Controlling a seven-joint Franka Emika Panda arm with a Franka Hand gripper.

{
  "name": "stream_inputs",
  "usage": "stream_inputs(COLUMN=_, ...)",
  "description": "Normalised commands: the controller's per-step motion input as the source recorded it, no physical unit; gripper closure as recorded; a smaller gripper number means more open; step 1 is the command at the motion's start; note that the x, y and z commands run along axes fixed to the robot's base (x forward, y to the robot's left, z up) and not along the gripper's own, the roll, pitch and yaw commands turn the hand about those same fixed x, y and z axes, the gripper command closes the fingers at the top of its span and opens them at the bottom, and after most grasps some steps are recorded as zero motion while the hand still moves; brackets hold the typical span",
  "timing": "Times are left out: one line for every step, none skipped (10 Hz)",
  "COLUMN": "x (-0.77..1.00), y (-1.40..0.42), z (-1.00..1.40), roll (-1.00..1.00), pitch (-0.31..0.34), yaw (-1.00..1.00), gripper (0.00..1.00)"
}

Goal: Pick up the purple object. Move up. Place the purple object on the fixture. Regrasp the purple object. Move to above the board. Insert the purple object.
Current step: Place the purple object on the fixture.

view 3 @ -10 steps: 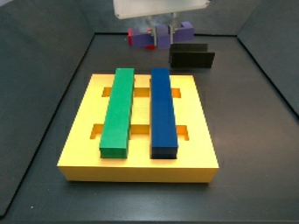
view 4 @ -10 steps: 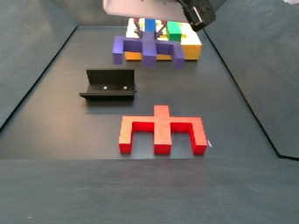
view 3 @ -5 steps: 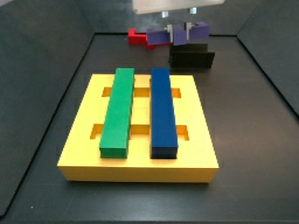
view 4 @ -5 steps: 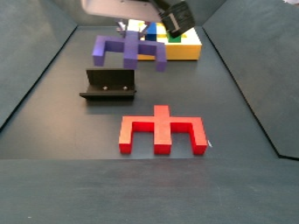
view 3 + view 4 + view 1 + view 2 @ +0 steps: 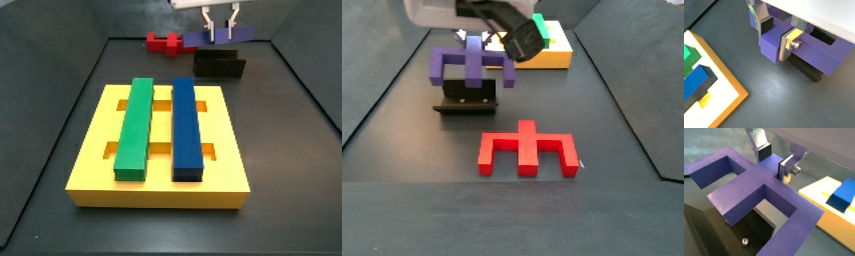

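Note:
The purple object [image 5: 469,62] is a flat branched piece. It is held just over the dark fixture [image 5: 466,98], and I cannot tell whether it rests on it. In the opposite side view it [image 5: 211,38] hangs above the fixture [image 5: 221,65]. My gripper [image 5: 221,27] comes down from above. In both wrist views the gripper [image 5: 776,34] [image 5: 774,162] is shut on the end of the purple object's [image 5: 747,190] middle stem. The fixture shows underneath in a wrist view [image 5: 744,235]. The yellow board [image 5: 160,175] holds a green bar [image 5: 134,128] and a blue bar [image 5: 186,128].
A red branched piece [image 5: 529,150] lies flat on the floor in front of the fixture, and shows beside it in a side view [image 5: 164,43]. The board's corner is in both wrist views [image 5: 717,97] [image 5: 827,190]. Dark walls enclose the floor.
The gripper has carried the purple object away from the board's end and over the fixture.

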Motion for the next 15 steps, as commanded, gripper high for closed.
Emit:
stream_inputs(x=0.47, y=0.10, z=0.00, roll=-0.84, pitch=0.074, yaw=-0.12, gripper=1.00)
stream_inputs(x=0.31, y=0.00, z=-0.13, roll=-0.51, pitch=0.000, yaw=-0.07, gripper=1.00)
stream_inputs(x=0.25, y=0.00, z=-0.17, roll=-0.34, pitch=0.000, yaw=-0.03, gripper=1.00)
stream_inputs(x=0.20, y=0.00, z=-0.16, roll=-0.21, pitch=0.000, yaw=-0.04, gripper=1.00)
stream_inputs(x=0.16, y=0.13, z=-0.27, roll=-0.20, pitch=0.000, yaw=-0.09, gripper=1.00)
stream_inputs(x=0.15, y=0.14, z=-0.28, roll=-0.17, pitch=0.000, yaw=-0.12, gripper=1.00)
stream_inputs(x=0.02, y=0.14, z=-0.30, roll=-0.20, pitch=-0.020, yaw=-0.18, gripper=1.00)
stream_inputs(x=0.00, y=0.26, z=-0.18, roll=-0.32, pitch=-0.040, yaw=-0.22, gripper=1.00)
stream_inputs(x=0.00, y=0.21, z=-0.14, roll=-0.27, pitch=-0.040, yaw=-0.19, gripper=1.00)
stream_inputs(x=-0.04, y=0.24, z=-0.11, roll=-0.27, pitch=-0.060, yaw=-0.25, gripper=1.00)
stream_inputs(x=-0.08, y=0.23, z=-0.06, roll=-0.26, pitch=-0.063, yaw=-0.26, gripper=1.00)
stream_inputs(x=-0.06, y=0.17, z=-0.06, roll=-0.21, pitch=-0.054, yaw=-0.22, gripper=1.00)
stream_inputs(x=0.03, y=0.00, z=0.01, roll=-0.01, pitch=0.000, yaw=0.00, gripper=1.00)
stream_inputs(x=0.00, y=0.00, z=0.00, roll=0.00, pitch=0.000, yaw=0.00, gripper=1.00)
stream_inputs(x=0.00, y=0.00, z=0.00, roll=0.00, pitch=0.000, yaw=0.00, gripper=0.00)
